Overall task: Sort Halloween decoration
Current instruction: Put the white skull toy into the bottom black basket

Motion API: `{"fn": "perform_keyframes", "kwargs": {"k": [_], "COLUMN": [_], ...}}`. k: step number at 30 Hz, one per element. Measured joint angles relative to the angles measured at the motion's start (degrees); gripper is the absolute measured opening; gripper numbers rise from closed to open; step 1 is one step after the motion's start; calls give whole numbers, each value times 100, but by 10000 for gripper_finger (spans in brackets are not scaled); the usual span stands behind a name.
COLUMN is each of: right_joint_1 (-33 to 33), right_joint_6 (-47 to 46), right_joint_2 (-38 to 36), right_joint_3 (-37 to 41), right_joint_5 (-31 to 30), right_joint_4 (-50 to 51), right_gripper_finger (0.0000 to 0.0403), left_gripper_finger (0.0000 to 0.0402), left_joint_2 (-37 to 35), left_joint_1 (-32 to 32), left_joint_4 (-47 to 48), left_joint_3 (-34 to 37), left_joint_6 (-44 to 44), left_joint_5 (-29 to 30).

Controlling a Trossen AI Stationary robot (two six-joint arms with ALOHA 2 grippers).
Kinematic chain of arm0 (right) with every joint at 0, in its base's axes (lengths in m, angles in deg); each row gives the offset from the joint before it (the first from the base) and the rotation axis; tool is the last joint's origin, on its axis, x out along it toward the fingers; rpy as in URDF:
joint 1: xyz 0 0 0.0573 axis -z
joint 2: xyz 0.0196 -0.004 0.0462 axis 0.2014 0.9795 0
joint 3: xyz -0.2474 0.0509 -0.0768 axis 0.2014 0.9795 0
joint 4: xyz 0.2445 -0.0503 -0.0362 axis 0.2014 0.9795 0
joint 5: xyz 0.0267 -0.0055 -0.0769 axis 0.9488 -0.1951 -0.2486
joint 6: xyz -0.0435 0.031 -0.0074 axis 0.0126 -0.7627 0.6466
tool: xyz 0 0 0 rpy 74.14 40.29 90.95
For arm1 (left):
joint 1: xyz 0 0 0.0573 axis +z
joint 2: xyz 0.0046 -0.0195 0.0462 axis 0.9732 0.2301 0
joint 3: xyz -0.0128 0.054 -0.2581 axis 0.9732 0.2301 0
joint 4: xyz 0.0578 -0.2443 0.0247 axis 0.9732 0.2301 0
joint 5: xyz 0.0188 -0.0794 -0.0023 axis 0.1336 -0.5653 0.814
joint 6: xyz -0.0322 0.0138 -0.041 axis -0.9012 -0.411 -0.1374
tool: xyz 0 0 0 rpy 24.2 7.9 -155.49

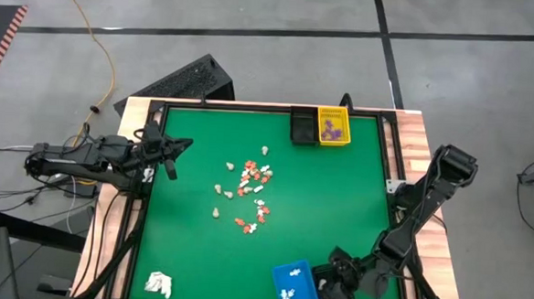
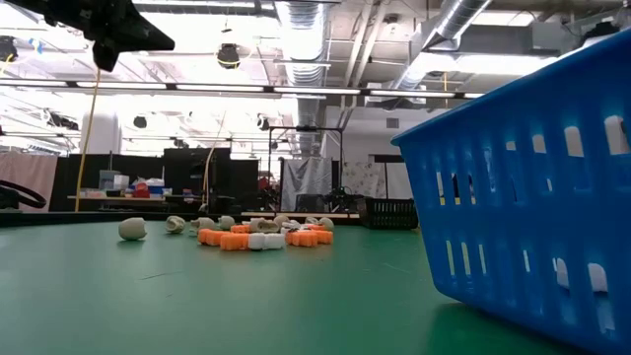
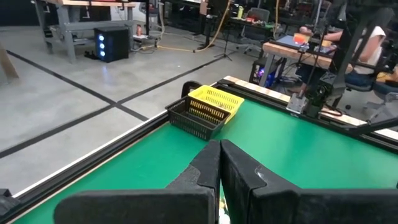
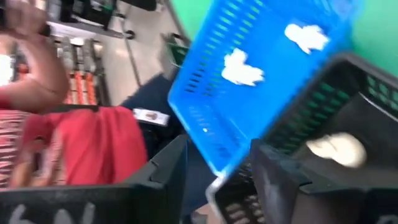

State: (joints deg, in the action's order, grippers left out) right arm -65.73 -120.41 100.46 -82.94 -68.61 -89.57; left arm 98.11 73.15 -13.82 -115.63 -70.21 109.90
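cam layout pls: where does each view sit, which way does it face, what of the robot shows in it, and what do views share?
High: overhead, straight down on green table; both arms, left gripper shut.
Low: table height, past blue basket toward decorations; an arm at top.
Left wrist: over shut fingers toward yellow basket.
Right wrist: right gripper open above blue basket and black basket.
Shared: blue basket in high, low, right wrist.

A green felt-covered table [image 1: 338, 199] with a black frame carries a yellow slotted plastic basket [image 1: 334, 127] beside a black slotted basket [image 1: 302, 126] at its far edge. A blue slotted plastic basket [image 1: 295, 286] stands at the near edge just beside another black basket [image 1: 331, 295], and a white wadded cloth-like lump [image 1: 158, 284] lies near the near left corner. A yellow cable [image 1: 97, 40] runs across the grey floor beyond the table.
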Motion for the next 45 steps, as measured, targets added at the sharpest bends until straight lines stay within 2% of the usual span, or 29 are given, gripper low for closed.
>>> {"fn": "perform_keyframes", "kwargs": {"k": [5, 9, 14, 17, 22, 26, 30, 32, 37, 45], "right_joint_1": [392, 926, 1962, 2802, 4209, 4829, 5143, 5237, 5466, 5848], "right_joint_6": [1110, 2792, 5337, 6101, 6400, 6418, 6410, 6416, 6595, 6558], "right_joint_2": [-656, -1294, -1815, -1822, -1238, -514, 335, 755, 1682, 2662], "right_joint_3": [-123, -206, -212, -212, -201, -201, -210, -331, -960, -2168], "right_joint_5": [16, -124, -1000, -1616, -1726, -1626, -1553, -1550, -1539, -1530], "right_joint_4": [-190, -203, 386, 768, 569, -274, -1232, -1406, -1362, -561], "right_gripper_finger": [168, 163, 160, 160, 160, 160, 160, 160, 170, 230], "left_gripper_finger": [0, 0, 0, 0, 0, 9, 33, 48, 87, 120], "left_joint_2": [1, 1, 2, 0, 2, 0, 0, 0, 0, 0], "left_joint_1": [0, 0, 0, 0, 0, 0, 0, 0, 0, 0], "left_joint_4": [-2, 0, 0, 2, 31, 102, 214, 272, 411, 420], "left_joint_3": [0, 1, 0, 0, 1, 2, 2, 2, 2, 2], "left_joint_6": [-50, -50, -44, -48, -48, -51, -98, -129, -161, -162], "left_joint_5": [125, 129, 197, 353, 619, 658, 633, 627, 598, 579]}}
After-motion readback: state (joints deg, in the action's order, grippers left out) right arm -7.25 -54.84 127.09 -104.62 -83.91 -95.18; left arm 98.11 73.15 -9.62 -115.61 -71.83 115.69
